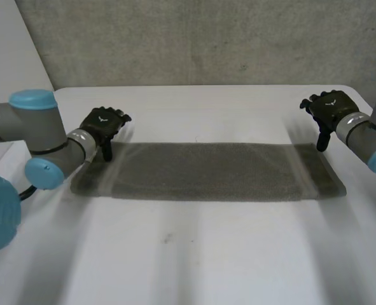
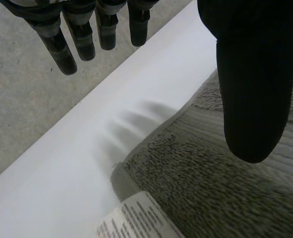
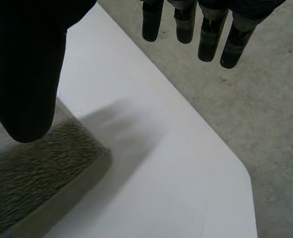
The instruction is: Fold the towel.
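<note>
Head view: left hand (image 1: 104,127) and right hand (image 1: 328,109) hover wide open, empty, over far corners of the towel (image 1: 207,171). Best pinch both corners evenly before lifting.

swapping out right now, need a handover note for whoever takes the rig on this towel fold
Left hand: open, holding nothing, at the far left corner of the towel, thumb over the cloth.
Right hand: open, holding nothing, at the far right corner, thumb over the cloth.
Towel: lying flat as a long strip across the white table; a label sits by the left hand's corner.
Done: both hands are at the far corners.
Left: grasp the corners and make the fold; no grasp yet.
</note>
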You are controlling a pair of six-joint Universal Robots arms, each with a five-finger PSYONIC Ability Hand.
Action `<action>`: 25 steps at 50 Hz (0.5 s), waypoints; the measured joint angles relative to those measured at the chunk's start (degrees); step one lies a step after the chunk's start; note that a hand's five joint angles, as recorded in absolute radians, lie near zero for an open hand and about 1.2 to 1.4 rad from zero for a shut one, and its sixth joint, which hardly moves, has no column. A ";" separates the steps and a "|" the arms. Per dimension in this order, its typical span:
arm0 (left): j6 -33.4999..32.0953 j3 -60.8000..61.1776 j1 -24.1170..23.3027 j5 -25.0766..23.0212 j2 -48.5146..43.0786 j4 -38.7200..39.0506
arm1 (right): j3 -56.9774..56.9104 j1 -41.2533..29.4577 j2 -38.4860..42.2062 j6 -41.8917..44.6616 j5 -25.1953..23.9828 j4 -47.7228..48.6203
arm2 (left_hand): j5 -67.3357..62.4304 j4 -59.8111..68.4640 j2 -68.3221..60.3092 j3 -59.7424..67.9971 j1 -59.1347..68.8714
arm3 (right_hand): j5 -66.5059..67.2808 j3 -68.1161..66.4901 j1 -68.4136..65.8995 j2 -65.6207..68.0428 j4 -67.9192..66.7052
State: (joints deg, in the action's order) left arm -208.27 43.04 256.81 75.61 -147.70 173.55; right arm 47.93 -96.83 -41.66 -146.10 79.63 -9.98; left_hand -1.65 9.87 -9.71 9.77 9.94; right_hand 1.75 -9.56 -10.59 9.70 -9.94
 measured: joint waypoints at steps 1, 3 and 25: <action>0.04 1.21 0.09 0.03 0.93 -0.03 | 1.24 0.04 -1.12 -0.01 -0.03 -0.33 | 0.05 -0.03 0.03 0.00 0.00 | 0.00 0.01 0.01 -0.06 0.00; 0.22 5.13 0.36 0.09 3.88 -0.02 | 4.55 0.16 -3.83 -0.02 -0.15 -0.92 | 0.06 -0.15 0.14 -0.15 -0.01 | 0.00 0.00 0.05 -0.06 0.00; 8.28 52.29 1.32 -0.10 35.21 16.43 | 41.86 3.15 -20.68 0.23 -1.77 9.97 | 0.17 -0.18 0.23 -0.22 -0.24 | 12.21 -14.59 -17.07 14.32 -14.19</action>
State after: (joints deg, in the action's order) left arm -199.99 95.33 258.13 75.52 -112.49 189.98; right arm 89.79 -93.67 -62.35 -145.86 77.86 -0.01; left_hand -1.48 9.68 -9.48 9.55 9.70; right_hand 13.96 -24.15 -27.66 24.02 -24.13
